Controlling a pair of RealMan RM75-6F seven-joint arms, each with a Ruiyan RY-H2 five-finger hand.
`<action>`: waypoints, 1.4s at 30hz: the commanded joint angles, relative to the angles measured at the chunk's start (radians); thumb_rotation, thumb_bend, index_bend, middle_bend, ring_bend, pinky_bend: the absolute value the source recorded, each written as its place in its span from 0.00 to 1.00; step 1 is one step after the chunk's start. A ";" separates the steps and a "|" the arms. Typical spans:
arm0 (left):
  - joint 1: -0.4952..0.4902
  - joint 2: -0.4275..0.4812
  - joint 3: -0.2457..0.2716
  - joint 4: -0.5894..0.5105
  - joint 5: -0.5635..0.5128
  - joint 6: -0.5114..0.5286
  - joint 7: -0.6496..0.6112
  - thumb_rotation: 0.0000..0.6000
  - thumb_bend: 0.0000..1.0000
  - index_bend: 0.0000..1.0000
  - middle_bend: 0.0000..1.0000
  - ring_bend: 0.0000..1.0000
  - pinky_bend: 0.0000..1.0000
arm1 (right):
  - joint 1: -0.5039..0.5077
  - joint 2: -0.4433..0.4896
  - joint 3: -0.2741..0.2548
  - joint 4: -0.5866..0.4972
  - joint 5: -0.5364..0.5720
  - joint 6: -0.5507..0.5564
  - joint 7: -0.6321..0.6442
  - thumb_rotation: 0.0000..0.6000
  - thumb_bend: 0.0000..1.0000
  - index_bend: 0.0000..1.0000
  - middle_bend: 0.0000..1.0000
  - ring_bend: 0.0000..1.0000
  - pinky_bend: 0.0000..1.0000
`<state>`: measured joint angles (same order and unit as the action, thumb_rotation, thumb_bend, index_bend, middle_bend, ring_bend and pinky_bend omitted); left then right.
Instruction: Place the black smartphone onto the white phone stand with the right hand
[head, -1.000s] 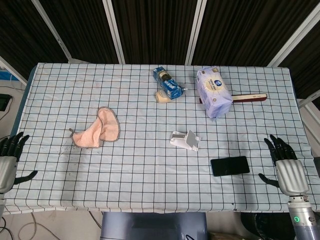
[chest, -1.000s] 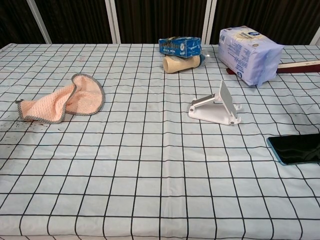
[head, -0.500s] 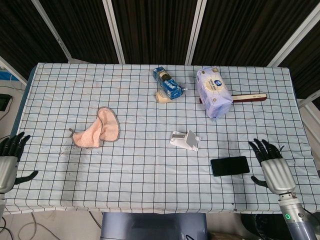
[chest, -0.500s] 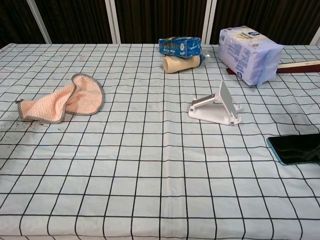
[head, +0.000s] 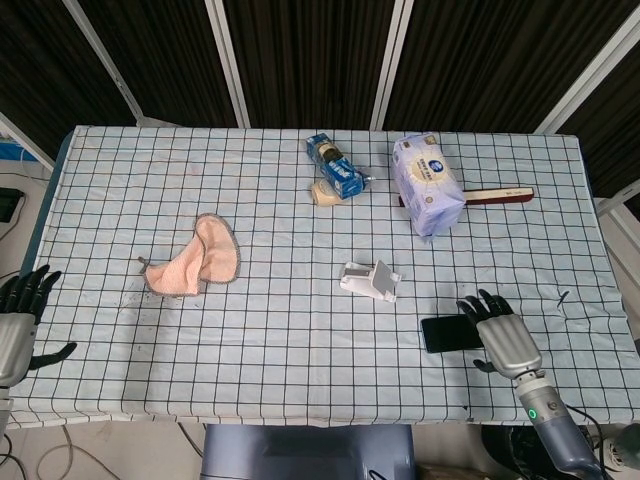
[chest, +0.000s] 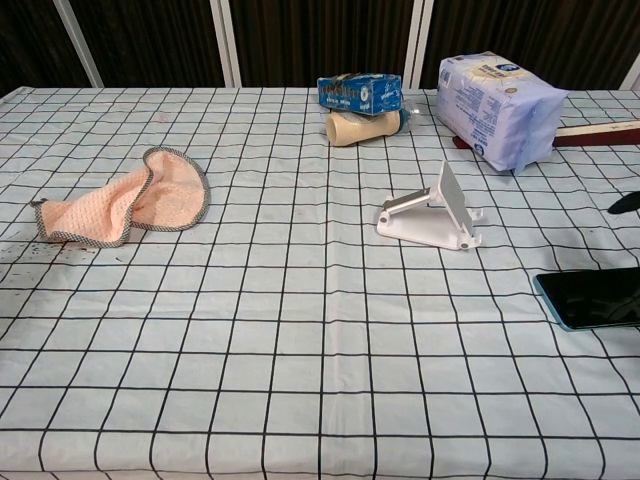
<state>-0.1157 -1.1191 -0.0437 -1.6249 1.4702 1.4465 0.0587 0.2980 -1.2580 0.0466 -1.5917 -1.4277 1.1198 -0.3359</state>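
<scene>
The black smartphone (head: 448, 332) lies flat on the checked cloth at the front right; the chest view shows it (chest: 590, 296) at the right edge. My right hand (head: 503, 340) hovers over the phone's right end with fingers spread, holding nothing; whether it touches the phone is unclear. One fingertip (chest: 622, 204) shows at the right edge of the chest view. The white phone stand (head: 370, 280) sits left of and behind the phone, its tilted back plate up (chest: 432, 216). My left hand (head: 18, 322) stays open at the table's front left edge.
A peach cloth (head: 196, 258) lies at the left. At the back are a blue box with a beige bottle (head: 334, 176), a lavender tissue pack (head: 428, 184) and a brush with a wooden handle (head: 498, 195).
My right hand has moved left from the table's right edge until it is over the phone's right end. The phone, the stand and the left hand have stayed put.
</scene>
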 joint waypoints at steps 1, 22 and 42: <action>-0.001 -0.001 0.000 0.000 -0.001 -0.002 0.001 1.00 0.00 0.00 0.00 0.00 0.00 | 0.011 -0.014 0.006 0.009 0.020 -0.016 -0.015 1.00 0.15 0.21 0.17 0.06 0.14; -0.011 0.003 -0.002 -0.001 -0.013 -0.025 -0.009 1.00 0.00 0.00 0.00 0.00 0.00 | 0.068 -0.116 0.018 0.084 0.133 -0.083 -0.080 1.00 0.15 0.29 0.24 0.07 0.14; -0.016 0.011 -0.003 -0.012 -0.032 -0.044 -0.014 1.00 0.00 0.00 0.00 0.00 0.00 | 0.092 -0.145 0.008 0.122 0.203 -0.114 -0.109 1.00 0.23 0.29 0.24 0.07 0.14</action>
<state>-0.1313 -1.1081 -0.0466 -1.6364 1.4384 1.4028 0.0443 0.3898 -1.4031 0.0547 -1.4696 -1.2258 1.0064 -0.4447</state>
